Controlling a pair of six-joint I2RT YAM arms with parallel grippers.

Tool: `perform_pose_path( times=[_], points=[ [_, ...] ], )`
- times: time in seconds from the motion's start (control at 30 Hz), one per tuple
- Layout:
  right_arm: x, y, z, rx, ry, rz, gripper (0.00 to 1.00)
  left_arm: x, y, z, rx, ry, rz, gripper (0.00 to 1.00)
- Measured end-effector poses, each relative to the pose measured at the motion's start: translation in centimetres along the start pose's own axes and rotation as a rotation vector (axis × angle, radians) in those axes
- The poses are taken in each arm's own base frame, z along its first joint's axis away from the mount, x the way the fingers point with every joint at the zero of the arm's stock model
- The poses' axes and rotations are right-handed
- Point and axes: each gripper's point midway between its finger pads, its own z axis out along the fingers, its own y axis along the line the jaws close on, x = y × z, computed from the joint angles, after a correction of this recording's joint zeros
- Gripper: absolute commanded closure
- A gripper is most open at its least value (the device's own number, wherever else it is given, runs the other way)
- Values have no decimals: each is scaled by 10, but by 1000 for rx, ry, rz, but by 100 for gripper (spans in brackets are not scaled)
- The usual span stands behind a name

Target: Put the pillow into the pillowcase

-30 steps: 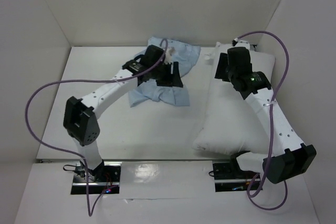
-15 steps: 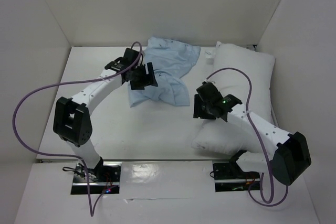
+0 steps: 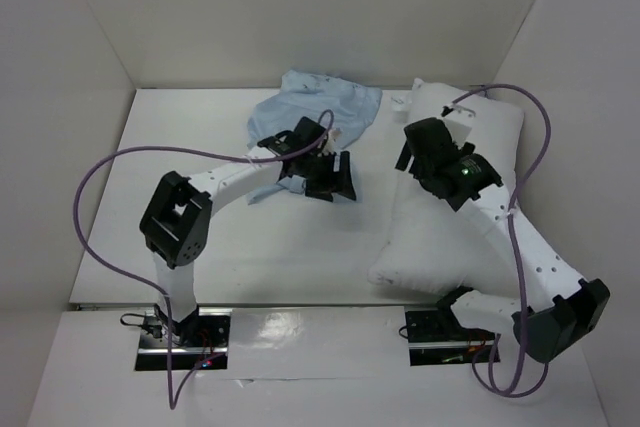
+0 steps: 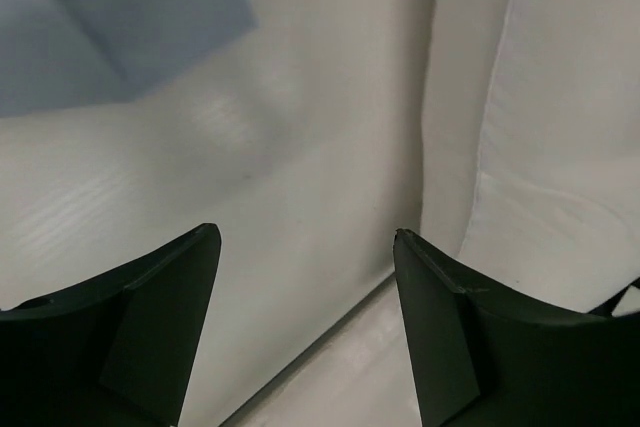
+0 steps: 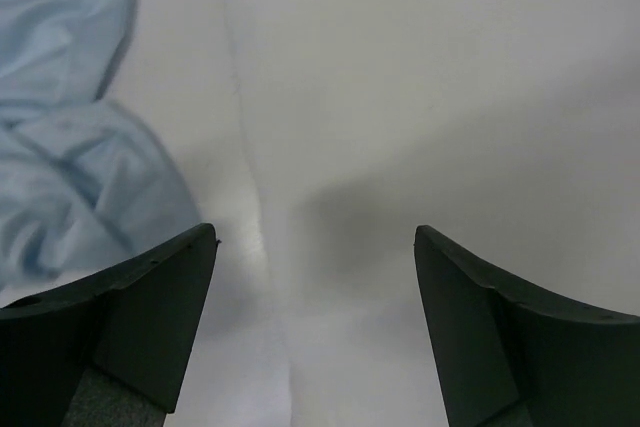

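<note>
The open, empty left claw [image 3: 333, 179] hovers at the pillowcase's [image 3: 325, 107] near edge, while the open right claw [image 3: 408, 159] hangs over the pillow's [image 3: 440, 247] left edge.

You are not seeing any words, numbers or signs. Nothing to read is showing between the fingers of the left gripper [image 4: 305, 242] or the right gripper [image 5: 315, 237].

The pillowcase [image 3: 335, 107] is thin, wrinkled matt cloth; the pillow [image 3: 430, 242] smooth white fabric; the table [image 3: 290, 247] faintly glossy.
</note>
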Motion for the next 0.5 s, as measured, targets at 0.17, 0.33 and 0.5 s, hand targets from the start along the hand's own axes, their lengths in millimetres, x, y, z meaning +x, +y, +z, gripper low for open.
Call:
perform_pose_path(
  times=[0.17,0.33,0.5],
  points=[
    [-20,-65,56,248,29,57,8,49,-43,39,105,125,25,24],
    [-14,-101,117,307,140,90,36,97,-70,56,196,201,29,25],
    [-26,-84,157,236,191,63,42,138,-89,66,235,281,16,25]
  ],
)
